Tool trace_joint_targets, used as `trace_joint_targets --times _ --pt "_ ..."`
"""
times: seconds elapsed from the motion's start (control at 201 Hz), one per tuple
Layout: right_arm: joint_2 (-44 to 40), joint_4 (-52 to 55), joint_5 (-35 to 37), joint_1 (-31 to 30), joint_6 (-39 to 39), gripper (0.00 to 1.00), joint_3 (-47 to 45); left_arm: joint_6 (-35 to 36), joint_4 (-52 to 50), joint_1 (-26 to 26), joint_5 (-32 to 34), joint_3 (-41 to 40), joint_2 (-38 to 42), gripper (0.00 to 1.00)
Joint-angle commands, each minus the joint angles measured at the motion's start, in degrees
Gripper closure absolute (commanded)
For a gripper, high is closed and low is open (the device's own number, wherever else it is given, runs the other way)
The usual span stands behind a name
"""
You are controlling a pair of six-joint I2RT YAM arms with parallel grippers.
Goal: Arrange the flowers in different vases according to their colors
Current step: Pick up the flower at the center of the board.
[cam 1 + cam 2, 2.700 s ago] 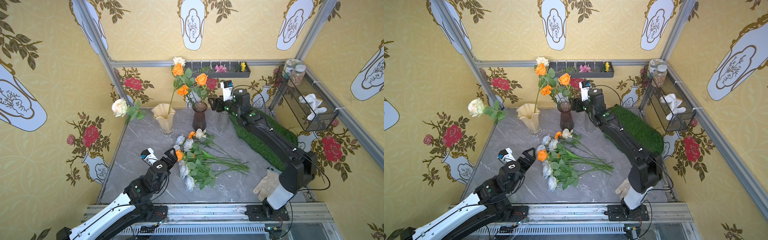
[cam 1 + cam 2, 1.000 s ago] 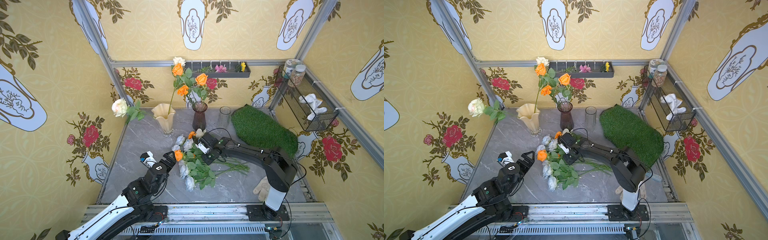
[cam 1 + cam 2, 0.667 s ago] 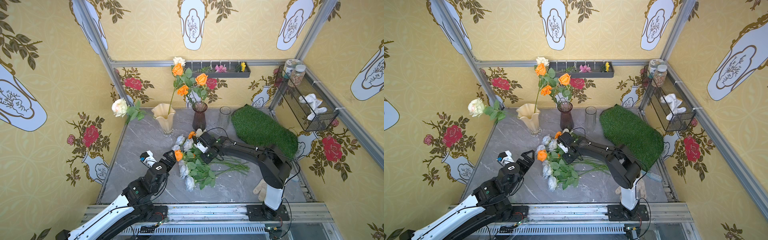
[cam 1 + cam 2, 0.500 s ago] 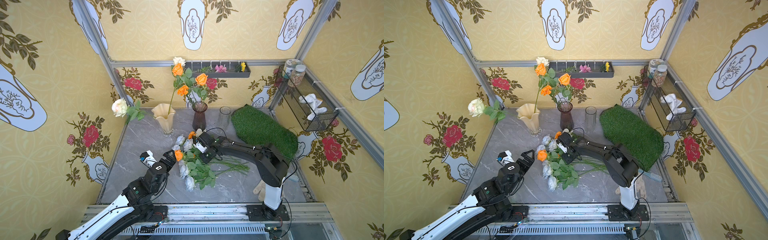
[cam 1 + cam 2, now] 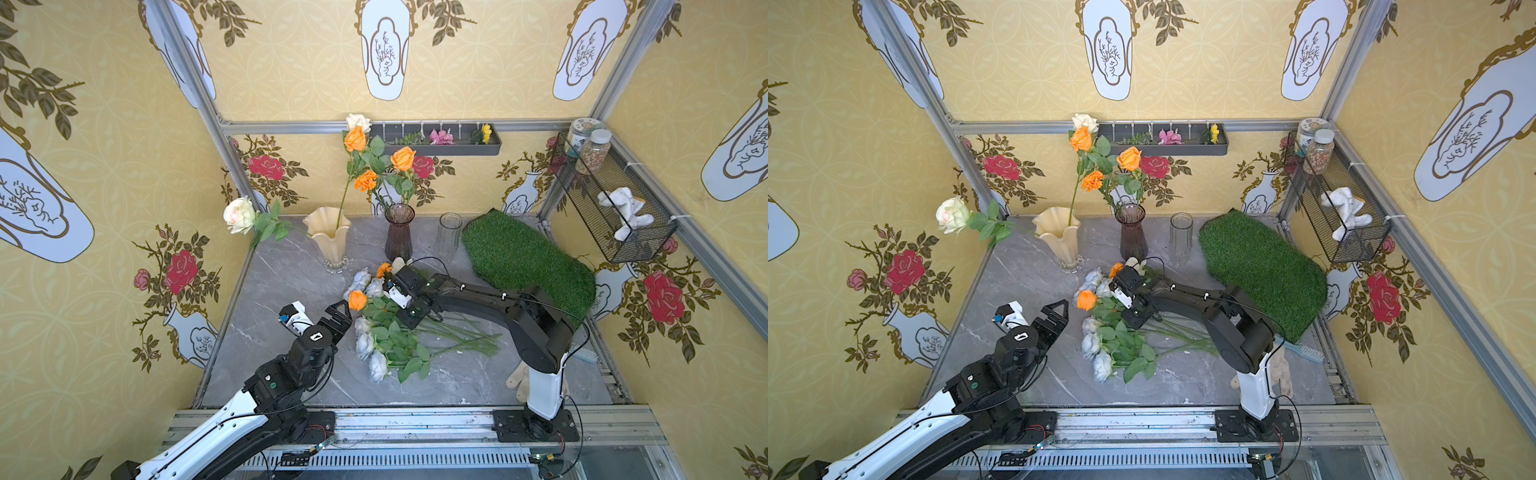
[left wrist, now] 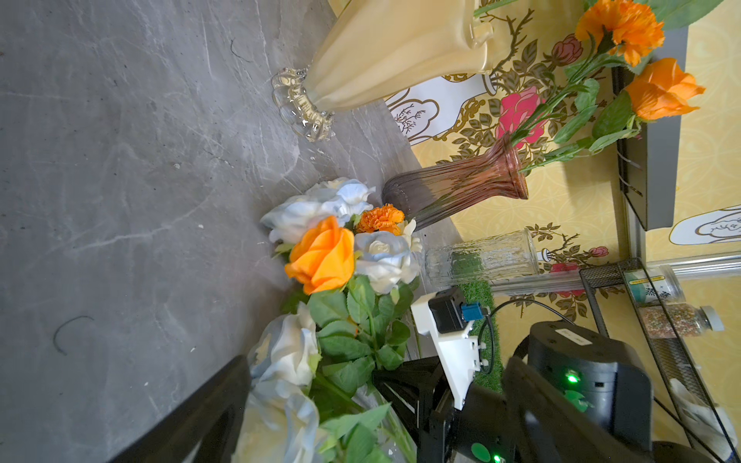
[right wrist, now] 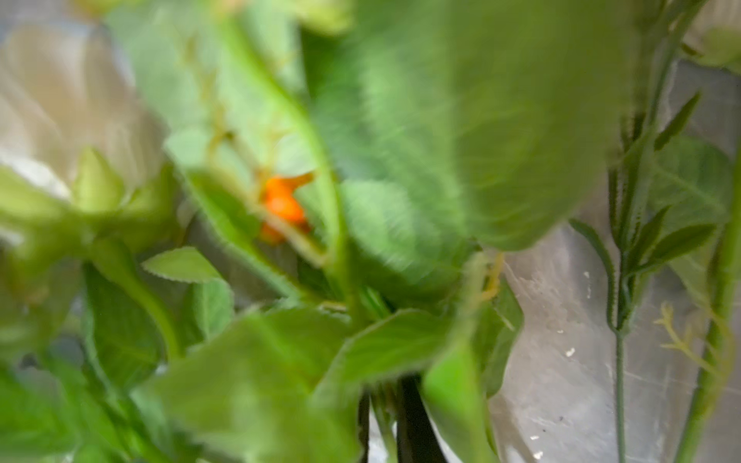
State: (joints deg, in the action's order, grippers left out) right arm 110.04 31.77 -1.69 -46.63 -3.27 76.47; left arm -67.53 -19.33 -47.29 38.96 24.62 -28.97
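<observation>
Loose flowers lie heaped mid-table: an orange rose (image 5: pixel 357 300), a marigold (image 5: pixel 383 269) and pale blue-white roses (image 5: pixel 365 345). My right gripper (image 5: pixel 411 319) is down among their leaves, shut on a green stem (image 7: pixel 381 417) between its dark fingers (image 7: pixel 413 421); which bloom it belongs to is hidden. My left gripper (image 5: pixel 336 316) stands open beside the flower heads, holding nothing. At the back, the cream-yellow vase (image 5: pixel 328 237) holds a cream rose (image 5: pixel 239 214). The purple vase (image 5: pixel 399 232) holds orange flowers (image 5: pixel 402 158). The clear glass vase (image 5: pixel 450 232) holds nothing.
A green turf mat (image 5: pixel 528 257) covers the back right. A wire basket (image 5: pixel 615 208) with jars hangs on the right wall and a grey shelf tray (image 5: pixel 436 143) on the back wall. A glove (image 5: pixel 517 376) and a brush (image 5: pixel 586 355) lie front right.
The right arm came down from beside the clear vase into the flower pile, and its jaws closed on a stem. The left arm stayed where it was, open.
</observation>
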Motion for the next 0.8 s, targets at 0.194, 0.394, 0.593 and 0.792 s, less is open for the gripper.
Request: trace_joint_targets --times 0.194,0.394,0.593,0.792 --pt "-4.26 0.89 2.09 -0.48 -5.79 0.94 1.68 0.36 0.88 0.0 0.48 -0.36 0.21 0.0" --pt "-7.53 -0.8 1.85 -0.56 -7.96 0.98 2.1 0.29 0.75 0.0 0.5 -0.36 0.31 0.0" --pt "-11.44 -3.03 -0.74 -0.07 -7.79 1.0 2.46 0.21 0.63 0.0 0.48 -0.45 0.58 0.0" --pt "-18.62 -10.5 -8.79 4.08 -2.5 1.0 2.04 0.2 0.68 0.0 0.59 -0.58 0.93 0.0"
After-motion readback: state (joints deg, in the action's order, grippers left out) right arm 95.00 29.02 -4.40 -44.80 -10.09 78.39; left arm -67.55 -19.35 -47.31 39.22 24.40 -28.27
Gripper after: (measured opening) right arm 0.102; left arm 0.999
